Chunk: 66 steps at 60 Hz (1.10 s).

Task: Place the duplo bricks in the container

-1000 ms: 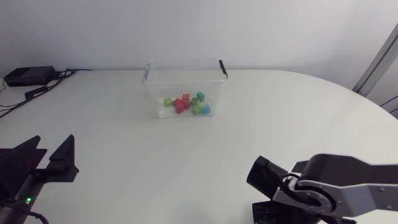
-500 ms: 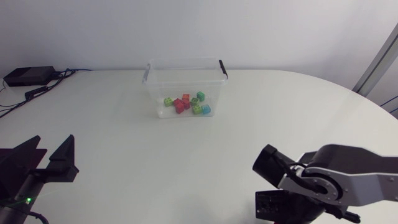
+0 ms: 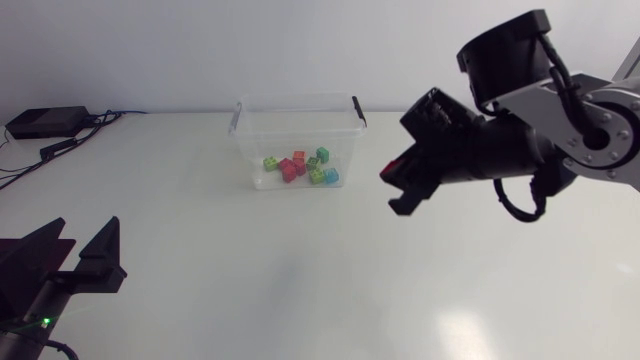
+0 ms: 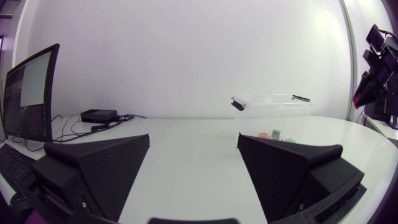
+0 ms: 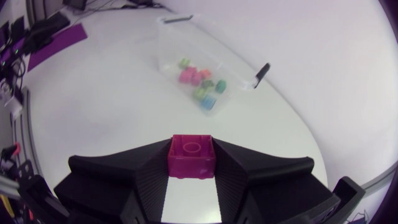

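Right gripper (image 5: 191, 173) clenched on a magenta square plastic duplo brick (image 5: 191, 154), held high, well apart from the clear plastic container (image 3: 250, 150) of coloured bricks (image 3: 300, 167); left gripper (image 4: 193, 171) spread, empty, at rest; risk: release short of the rim, or from this height, could bounce the brick onto the white table (image 3: 200, 260).

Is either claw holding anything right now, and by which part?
The right claw holds a magenta duplo brick, pinched by two opposite side walls, its studded face towards the wrist camera. The left claw is open and empty.
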Each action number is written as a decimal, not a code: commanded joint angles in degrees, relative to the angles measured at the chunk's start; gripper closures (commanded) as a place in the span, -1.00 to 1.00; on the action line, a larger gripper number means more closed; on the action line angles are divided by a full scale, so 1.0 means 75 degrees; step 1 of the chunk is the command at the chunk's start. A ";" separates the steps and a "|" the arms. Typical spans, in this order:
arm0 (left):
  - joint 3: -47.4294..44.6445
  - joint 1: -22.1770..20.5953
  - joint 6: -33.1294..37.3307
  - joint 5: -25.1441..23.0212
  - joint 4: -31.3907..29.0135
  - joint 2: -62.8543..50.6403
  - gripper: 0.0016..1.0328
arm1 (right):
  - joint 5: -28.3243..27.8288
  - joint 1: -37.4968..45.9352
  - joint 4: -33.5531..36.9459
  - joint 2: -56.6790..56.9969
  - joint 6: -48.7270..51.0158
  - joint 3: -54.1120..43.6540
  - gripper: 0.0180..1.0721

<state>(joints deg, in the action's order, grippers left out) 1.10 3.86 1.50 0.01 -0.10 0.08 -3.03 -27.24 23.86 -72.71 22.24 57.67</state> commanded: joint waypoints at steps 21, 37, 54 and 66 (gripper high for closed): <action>-0.0135 0.0060 0.0058 -0.0037 -0.0022 0.0095 -0.92 | 0.0204 0.0293 -0.3521 -0.2716 -0.1993 0.1194 0.72; -0.0135 0.0060 0.0058 -0.0037 -0.0022 0.0095 -0.92 | -0.0135 0.0527 -0.3029 -0.4579 -0.2133 0.3865 0.72; -0.0135 0.0060 0.0058 -0.0037 -0.0022 0.0095 -0.92 | -0.0253 0.0492 -0.0825 -0.5810 -0.2286 0.5553 -0.29; -0.0135 0.0060 0.0058 -0.0037 -0.0022 0.0095 -0.92 | -0.0077 0.0398 -0.0579 -0.5517 -0.2473 0.5529 -0.90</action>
<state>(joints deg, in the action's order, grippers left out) 1.10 3.86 1.50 0.01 -0.10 0.08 -4.21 -23.70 19.27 -115.37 5.69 97.89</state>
